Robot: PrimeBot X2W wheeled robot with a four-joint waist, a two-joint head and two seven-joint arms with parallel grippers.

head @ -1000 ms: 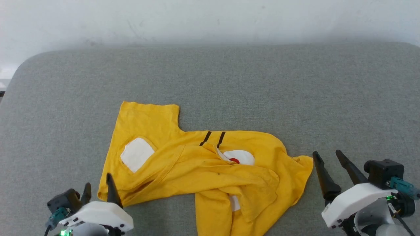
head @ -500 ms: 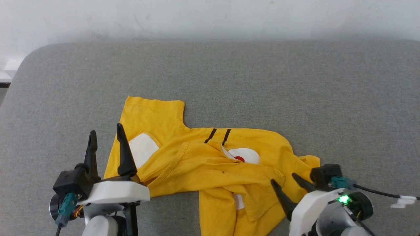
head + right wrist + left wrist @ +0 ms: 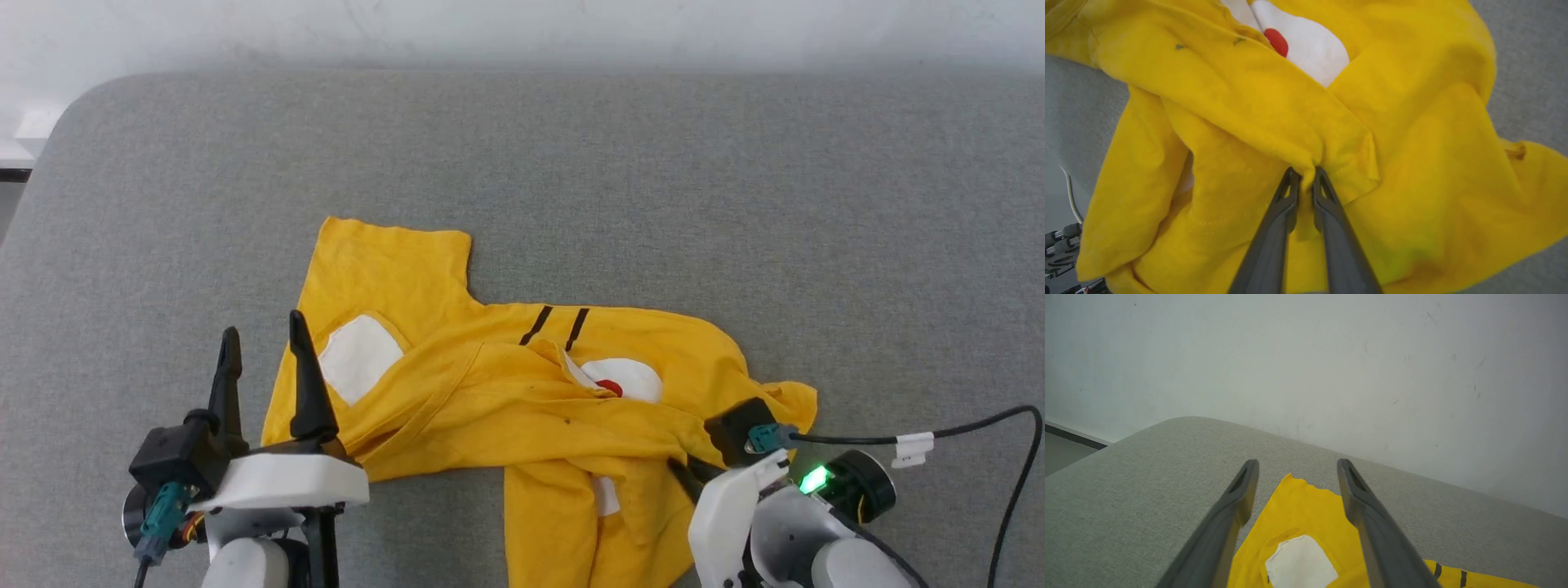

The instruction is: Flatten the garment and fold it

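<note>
Head view: one yellow garment [image 3: 490,408] lies crumpled on the gray cushion [image 3: 735,204]. It shows two black lines [image 3: 557,325], one red dot [image 3: 611,388] and three white patches [image 3: 357,355]. My left gripper [image 3: 263,325] hovers at its left edge, and my right gripper [image 3: 684,469] is on its right side.

Left wrist view: my left gripper's [image 3: 1298,463] two fingers stand wide apart and hold nothing, framing one sleeve and one white patch.

Right wrist view: my right gripper's [image 3: 1305,170] two fingers pinch one fold of the garment.

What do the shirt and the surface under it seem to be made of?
The shirt: soft matt knit, probably cotton; it creases and bunches where the right gripper pinches it. The surface: grey matt upholstery-like fabric; fine speckled weave shows.
</note>
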